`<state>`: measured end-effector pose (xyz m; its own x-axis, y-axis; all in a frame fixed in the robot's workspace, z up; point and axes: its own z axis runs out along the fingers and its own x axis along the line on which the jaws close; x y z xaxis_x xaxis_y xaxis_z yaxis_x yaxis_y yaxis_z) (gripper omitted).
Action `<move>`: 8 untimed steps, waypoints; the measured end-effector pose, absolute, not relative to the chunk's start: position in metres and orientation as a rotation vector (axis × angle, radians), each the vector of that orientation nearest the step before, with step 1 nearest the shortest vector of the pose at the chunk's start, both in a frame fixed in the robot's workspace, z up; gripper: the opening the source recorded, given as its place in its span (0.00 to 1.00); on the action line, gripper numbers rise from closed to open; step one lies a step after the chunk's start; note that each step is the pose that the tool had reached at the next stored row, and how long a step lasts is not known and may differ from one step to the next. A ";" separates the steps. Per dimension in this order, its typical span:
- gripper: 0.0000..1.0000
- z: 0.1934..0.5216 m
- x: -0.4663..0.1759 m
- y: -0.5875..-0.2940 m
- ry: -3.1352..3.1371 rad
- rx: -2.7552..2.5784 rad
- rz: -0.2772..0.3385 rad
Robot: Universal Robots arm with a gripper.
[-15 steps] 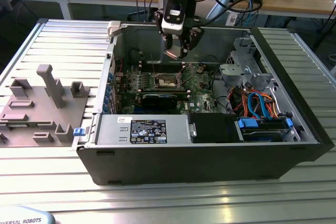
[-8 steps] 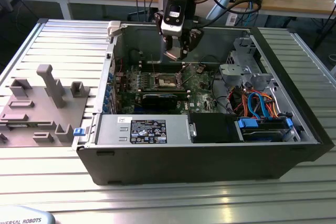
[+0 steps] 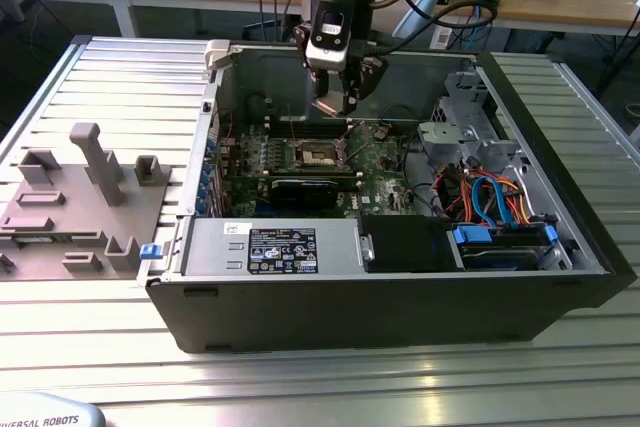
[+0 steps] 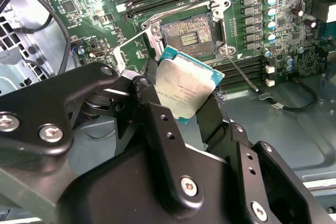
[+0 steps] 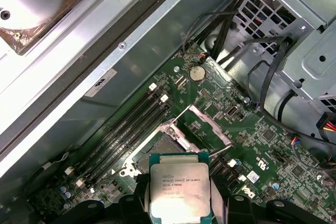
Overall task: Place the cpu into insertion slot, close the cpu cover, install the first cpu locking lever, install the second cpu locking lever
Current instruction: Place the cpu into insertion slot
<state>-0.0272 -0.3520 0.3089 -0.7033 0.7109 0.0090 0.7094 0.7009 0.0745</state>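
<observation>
Tool [image 4: 181,97] clamped on cpu [image 4: 191,80] over insertion slot [image 4: 190,34]; first wrist view shows open cpu cover [image 5: 210,123].

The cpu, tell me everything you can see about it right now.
The cpu is a small flat square chip with a dull silver metal top that bears faint print, on a green-edged base. It is tilted, pinched at its edges between the black fingers of the gripper. It hangs in the air close to the open insertion slot, not seated in it.
</observation>
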 end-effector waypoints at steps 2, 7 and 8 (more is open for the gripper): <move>0.55 0.301 -0.027 -0.352 2.871 1.217 0.110; 0.55 0.301 -0.027 -0.352 2.867 1.225 0.110; 0.55 0.301 -0.027 -0.352 2.866 1.227 0.109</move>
<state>-0.0272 -0.3520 0.3006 -0.6904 0.7234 0.0076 0.7219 0.6882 0.0730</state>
